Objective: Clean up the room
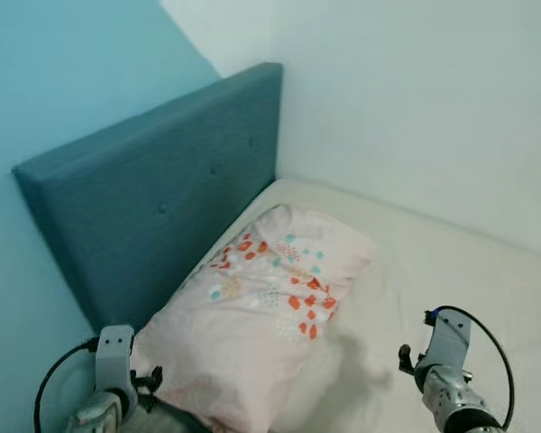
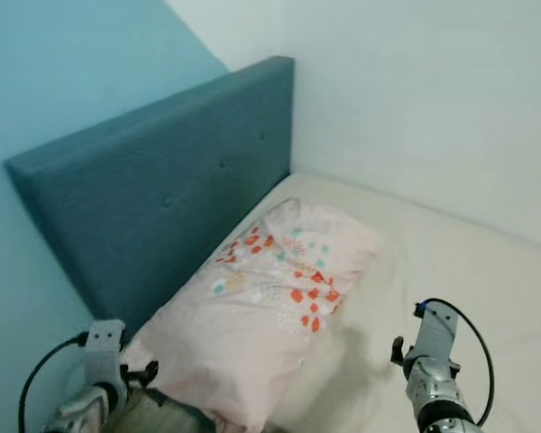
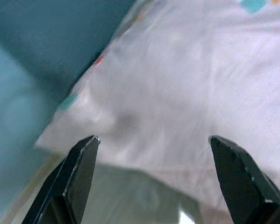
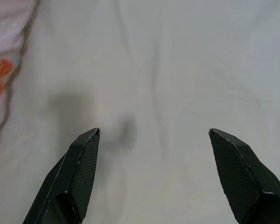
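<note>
A pale pink pillow with red, teal and orange flower prints lies on the cream bed sheet, its long side against the blue headboard. My left arm is low at the pillow's near left corner. Its gripper is open and hangs just above the pillow's edge, holding nothing. My right arm is over the bare sheet to the right of the pillow. The right gripper is open above the sheet, with the pillow's edge off to one side.
The padded headboard stands against a teal wall on the left. A white wall runs behind the bed. Open mattress stretches to the right of the pillow.
</note>
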You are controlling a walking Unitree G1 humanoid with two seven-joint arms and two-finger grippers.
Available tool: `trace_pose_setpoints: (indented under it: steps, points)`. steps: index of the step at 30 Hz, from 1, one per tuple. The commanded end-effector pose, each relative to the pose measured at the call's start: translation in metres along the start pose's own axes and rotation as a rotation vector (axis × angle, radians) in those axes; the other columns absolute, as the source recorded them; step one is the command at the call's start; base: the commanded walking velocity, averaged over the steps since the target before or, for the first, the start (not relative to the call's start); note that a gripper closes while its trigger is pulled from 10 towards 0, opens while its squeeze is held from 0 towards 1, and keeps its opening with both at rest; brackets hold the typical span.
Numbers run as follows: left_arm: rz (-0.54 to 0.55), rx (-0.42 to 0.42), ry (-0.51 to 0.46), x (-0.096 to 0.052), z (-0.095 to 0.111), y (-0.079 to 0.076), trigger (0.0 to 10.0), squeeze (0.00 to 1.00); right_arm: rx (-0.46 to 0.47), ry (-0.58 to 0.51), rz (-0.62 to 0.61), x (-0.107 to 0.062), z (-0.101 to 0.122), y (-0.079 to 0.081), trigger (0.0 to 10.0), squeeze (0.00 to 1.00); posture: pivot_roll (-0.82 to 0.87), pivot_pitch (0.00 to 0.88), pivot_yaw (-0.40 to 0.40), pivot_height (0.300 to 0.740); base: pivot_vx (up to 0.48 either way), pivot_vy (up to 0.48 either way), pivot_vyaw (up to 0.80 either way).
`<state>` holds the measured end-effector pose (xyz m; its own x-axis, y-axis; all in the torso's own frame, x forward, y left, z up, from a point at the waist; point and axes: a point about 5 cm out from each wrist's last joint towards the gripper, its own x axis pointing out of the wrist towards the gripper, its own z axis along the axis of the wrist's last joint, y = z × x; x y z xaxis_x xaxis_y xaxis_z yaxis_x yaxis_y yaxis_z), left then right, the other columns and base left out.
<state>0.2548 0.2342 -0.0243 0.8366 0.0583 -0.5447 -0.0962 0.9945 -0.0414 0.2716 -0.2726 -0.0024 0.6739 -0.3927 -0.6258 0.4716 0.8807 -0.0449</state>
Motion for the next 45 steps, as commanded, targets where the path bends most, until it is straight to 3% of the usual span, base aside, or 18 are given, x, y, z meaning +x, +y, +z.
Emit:
trace_pose_setpoints:
  steps: [1,8,14,24,34,37,40,45]
  points:
    - [0.052,-0.002,-0.023,0.001,0.008,0.008,10.0,0.0,-0.024,0.024,0.026,-0.001,-0.005,0.004,10.0,0.0,0.03,0.0,-0.035,0.725,0.0,0.0,-0.71]
    - [0.144,-0.046,-0.035,0.004,0.018,0.015,10.0,0.0,-0.062,0.061,0.087,-0.002,-0.015,0.014,10.0,0.0,0.03,0.0,-0.036,0.725,0.0,0.0,-0.71]
    - [0.163,-0.065,0.041,0.0,0.002,0.016,10.0,0.0,-0.09,0.072,0.125,-0.003,-0.019,0.021,10.0,0.0,0.04,0.0,-0.037,0.725,0.0,0.0,-0.7]
    - [0.194,-0.016,0.146,-0.012,-0.031,0.019,10.0,0.0,-0.114,0.064,0.145,-0.004,-0.02,0.023,10.0,0.0,0.03,0.0,-0.04,0.725,0.0,0.28,0.0]
    - [0.197,-0.002,0.15,-0.011,-0.03,0.019,10.0,0.0,-0.117,0.061,0.155,-0.004,-0.02,0.023,10.0,0.0,0.03,0.0,-0.041,0.725,0.0,0.367,0.0]
    - [0.175,0.01,0.133,-0.009,-0.026,0.015,10.0,0.0,-0.109,0.054,0.154,-0.004,-0.02,0.023,10.0,0.0,0.03,0.0,-0.039,0.725,0.0,0.123,-0.53]
    - [0.086,0.058,0.085,-0.003,-0.015,0.001,10.0,0.0,-0.094,0.042,0.139,-0.004,-0.018,0.02,10.0,0.0,0.03,0.0,-0.035,0.725,0.0,0.0,-0.79]
    - [-0.044,0.019,-0.004,0.005,0.004,-0.018,10.0,0.0,-0.084,0.024,0.122,-0.004,-0.016,0.015,10.0,0.0,0.02,0.003,-0.034,0.725,0.0,0.0,-0.79]
